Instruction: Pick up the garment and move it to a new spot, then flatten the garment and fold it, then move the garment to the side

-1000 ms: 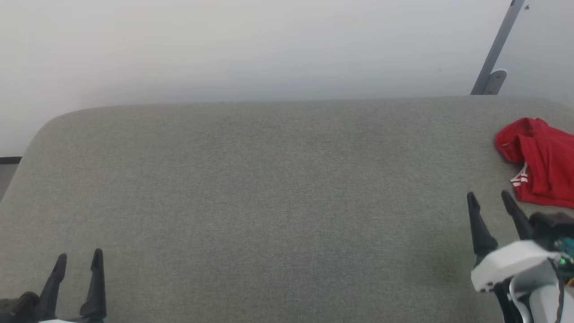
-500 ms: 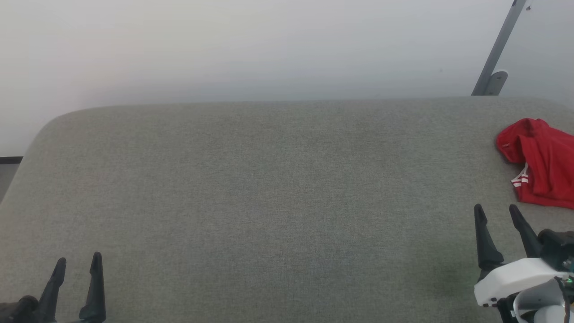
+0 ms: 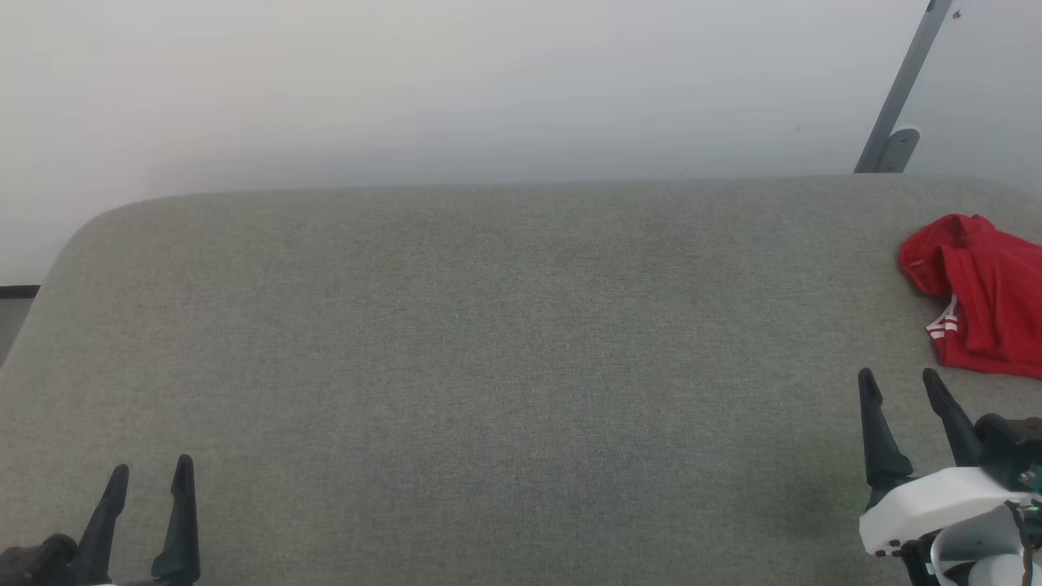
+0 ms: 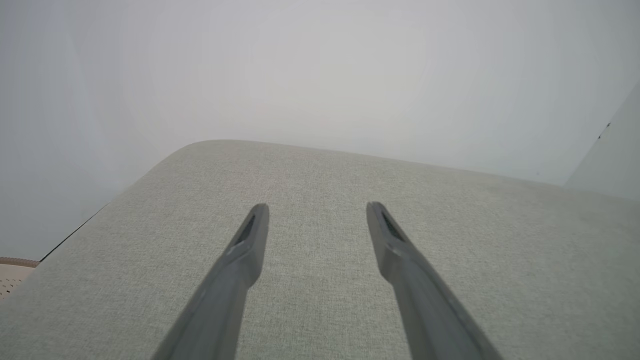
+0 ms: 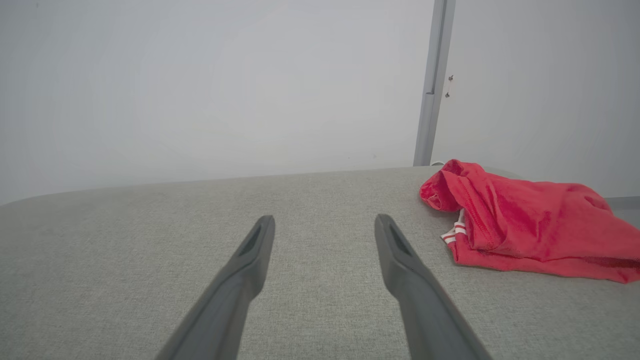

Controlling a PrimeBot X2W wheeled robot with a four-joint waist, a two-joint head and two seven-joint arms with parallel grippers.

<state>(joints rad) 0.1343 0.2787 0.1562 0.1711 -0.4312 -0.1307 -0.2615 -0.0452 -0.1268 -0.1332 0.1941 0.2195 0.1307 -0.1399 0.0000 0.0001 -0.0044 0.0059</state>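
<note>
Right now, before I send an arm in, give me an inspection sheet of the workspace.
Surface: grey fabric tabletop, flat, rounded far corners.
Job's things: red garment, crumpled at the far right, striped trim showing; not held.
Clutter: nothing seen.
Claws: left claw open, empty, near left; right claw open, empty, just short of the garment, not touching.
Cables: what looks like thin wiring at the right wrist, off the surface.
Surroundings: pale wall behind; grey metal post far right.
</note>
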